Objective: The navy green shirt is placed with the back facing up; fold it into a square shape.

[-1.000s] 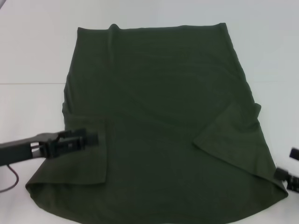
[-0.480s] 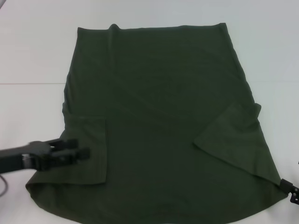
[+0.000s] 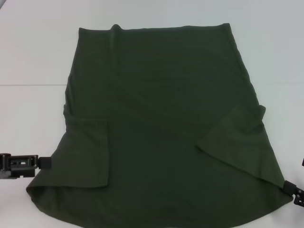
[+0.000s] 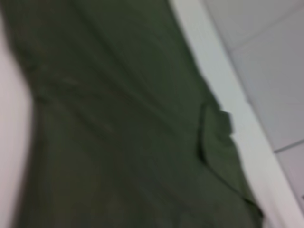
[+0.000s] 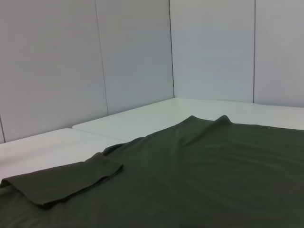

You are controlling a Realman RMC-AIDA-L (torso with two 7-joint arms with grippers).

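While the navy green shirt [image 3: 161,128] lies spread flat on the white table [image 3: 33,57], plain side up, both grippers sit off its near corners: the left gripper [image 3: 43,162] just beside the shirt's near-left edge, low over the table, and the right gripper [image 3: 295,194] at the near-right corner, mostly out of the head view. Left gripper holds no cloth; whether its fingers are parted or closed cannot be told. Same for the right: too little of it shows. Both sleeves are folded inward onto the body, the left sleeve [image 3: 88,152] as a rectangular flap, the right sleeve [image 3: 237,140] as an angled flap. The head view gives the full outline; the right wrist view adds the low side-on look, showing the folded sleeve [image 5: 61,180] lying as a slightly raised double layer, plus grey wall panels [image 5: 133,52] behind the table. The left wrist view shows cloth [image 4: 118,123] close up, a folded sleeve flap, a strip of table edge and grey panels beyond. Long axis runs away from the robot, straight edge at the far end, wider curved end nearest the robot.
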